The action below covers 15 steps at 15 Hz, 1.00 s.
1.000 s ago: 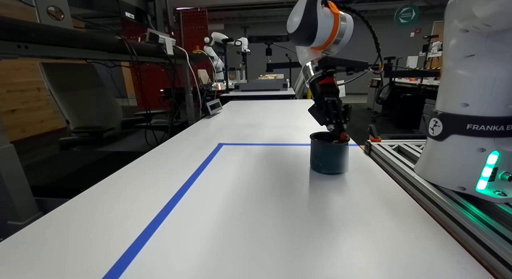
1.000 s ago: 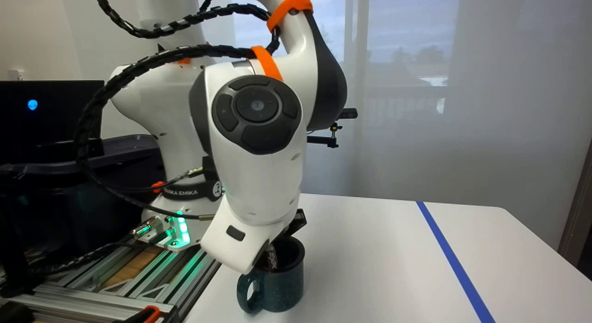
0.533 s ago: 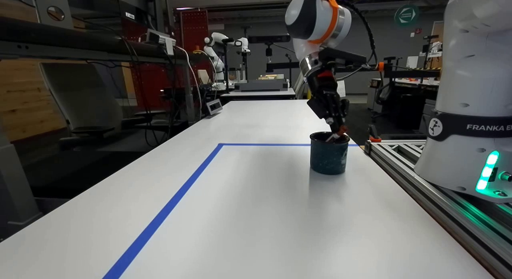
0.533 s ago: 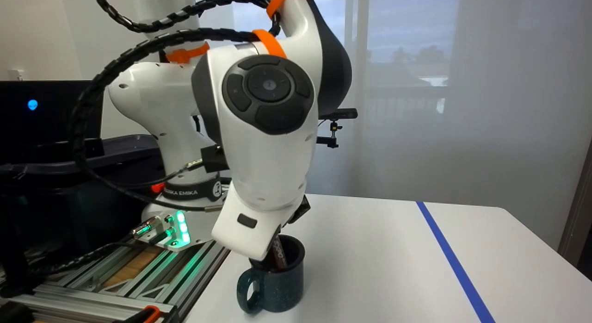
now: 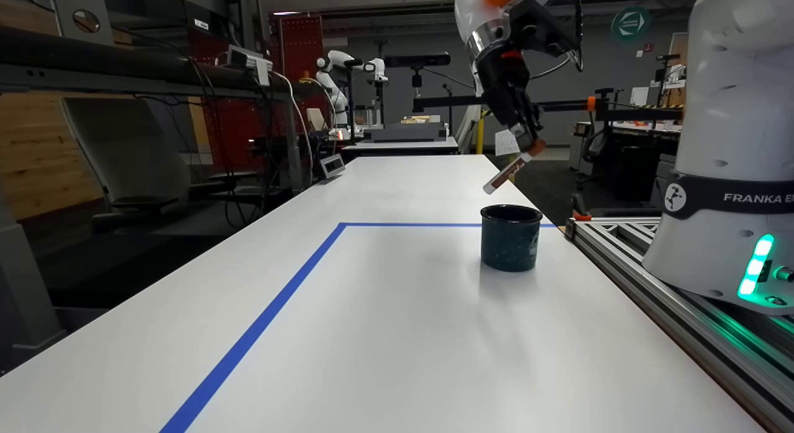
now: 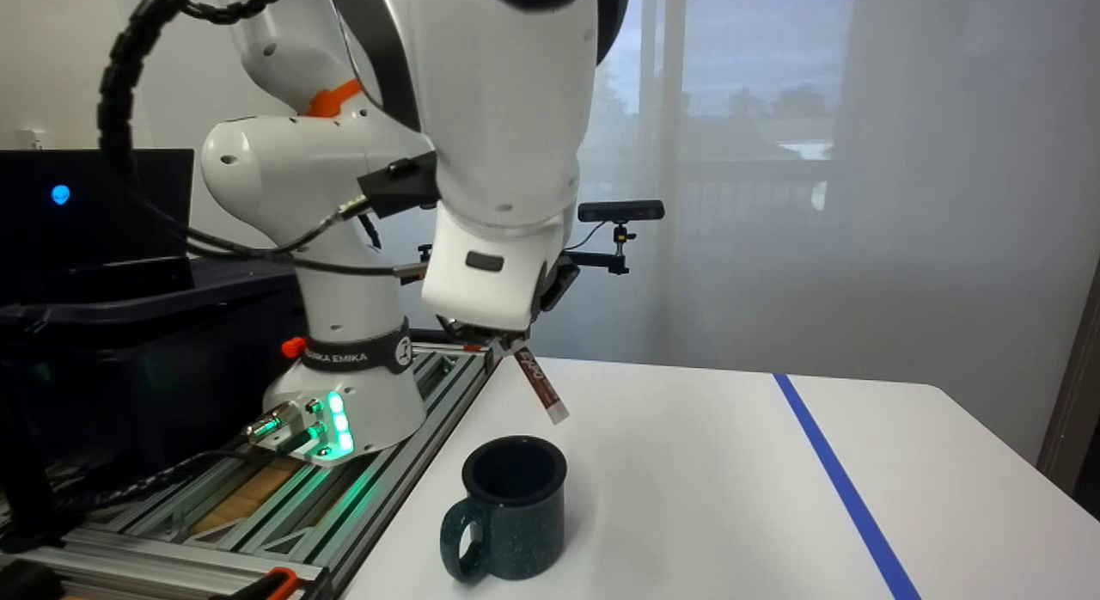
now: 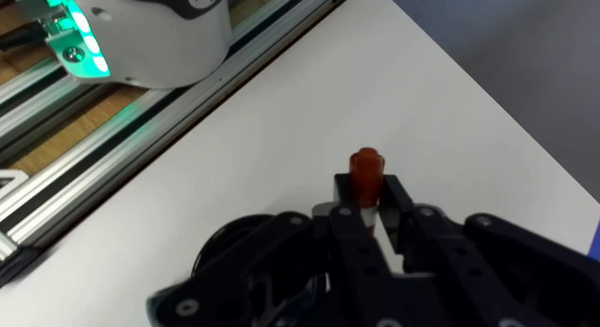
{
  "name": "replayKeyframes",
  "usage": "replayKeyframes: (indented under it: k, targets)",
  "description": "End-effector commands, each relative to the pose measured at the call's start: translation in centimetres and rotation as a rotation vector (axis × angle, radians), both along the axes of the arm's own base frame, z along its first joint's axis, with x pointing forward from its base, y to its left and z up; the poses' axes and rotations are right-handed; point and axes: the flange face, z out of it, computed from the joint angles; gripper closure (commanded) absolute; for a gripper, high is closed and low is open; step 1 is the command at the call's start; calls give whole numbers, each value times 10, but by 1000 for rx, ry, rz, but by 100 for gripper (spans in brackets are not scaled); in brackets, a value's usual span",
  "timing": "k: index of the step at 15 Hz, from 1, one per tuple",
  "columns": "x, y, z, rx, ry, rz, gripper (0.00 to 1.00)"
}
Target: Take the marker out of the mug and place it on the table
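Note:
The marker (image 5: 510, 174) is reddish-brown with white bands and an orange-red cap. It also shows in an exterior view (image 6: 539, 379) and by its cap in the wrist view (image 7: 367, 174). My gripper (image 5: 528, 142) is shut on the cap end and holds the marker tilted in the air, its lower end above the mug's rim. The dark teal mug (image 5: 510, 244) stands upright on the white table (image 5: 397, 334). Its handle and open top show in an exterior view (image 6: 524, 531). In the wrist view the mug is mostly hidden behind the gripper fingers (image 7: 367, 191).
Blue tape (image 5: 267, 321) marks lines on the table. The robot base (image 6: 344, 411) and its metal rail (image 5: 657, 296) run along one table edge. A small camera on a mount (image 6: 620, 211) stands beyond the arm. A dark shelf frame (image 5: 142, 73) stands beside the table.
My gripper has risen, pulling the marker up out of the mug. The marker, mostly hidden before, now shows above the mug. The mug has not moved.

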Motion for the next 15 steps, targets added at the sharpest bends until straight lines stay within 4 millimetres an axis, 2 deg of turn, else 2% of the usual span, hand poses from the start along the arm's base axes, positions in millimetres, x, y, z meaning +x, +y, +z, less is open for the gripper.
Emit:
replayKeyframes:
  k: [1, 3, 7, 10, 15]
  targets:
    - [10, 19, 21, -143, -136, 40, 95]
    - [47, 17, 29, -222, -211, 49, 95]
    - [87, 25, 13, -375, -328, 35, 95]
    - [99, 23, -10, -432, -351, 0, 95]
    - [104, 16, -69, -490, -353, -34, 95]
